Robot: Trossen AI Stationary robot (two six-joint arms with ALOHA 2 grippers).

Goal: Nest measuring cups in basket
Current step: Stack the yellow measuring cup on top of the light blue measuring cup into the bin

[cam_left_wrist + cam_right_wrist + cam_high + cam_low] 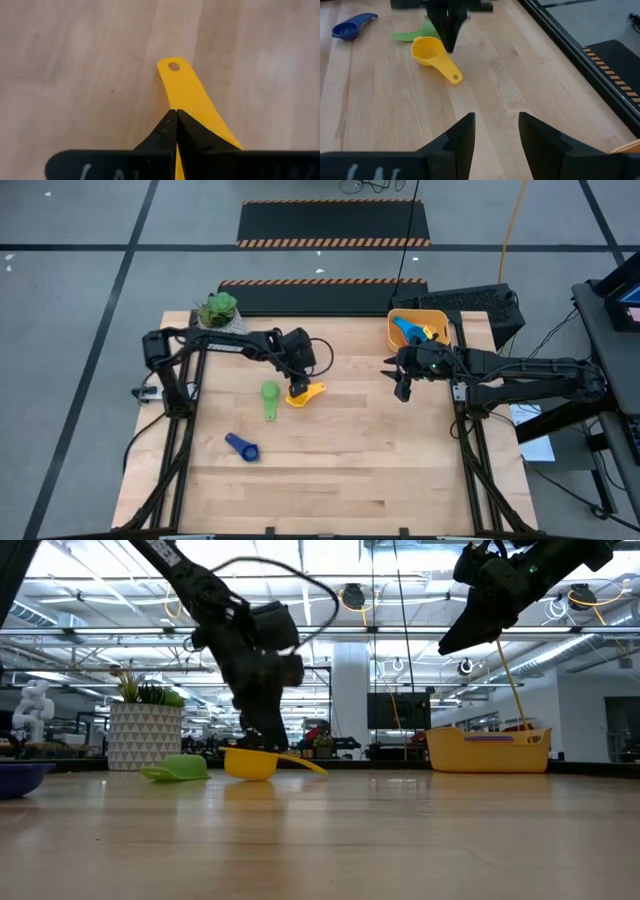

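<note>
We are seeing the left gripper (297,385) pinching shut on the yellow cup (305,394) at its handle, cup resting on the table (350,460) mid-left. The green cup (270,397) is lying just beside it; the dark blue cup (241,446) is sitting well apart, nearer the front edge. The right gripper (496,131) is hovering above the table with fingers spread, holding nothing, near the basket (438,317) at the back right corner, blue cups (408,330) lying inside. A potted plant (219,311) is standing at the back left. Open wood is lying between the arms.

No legible text, seemingly (marks blurred)
</note>
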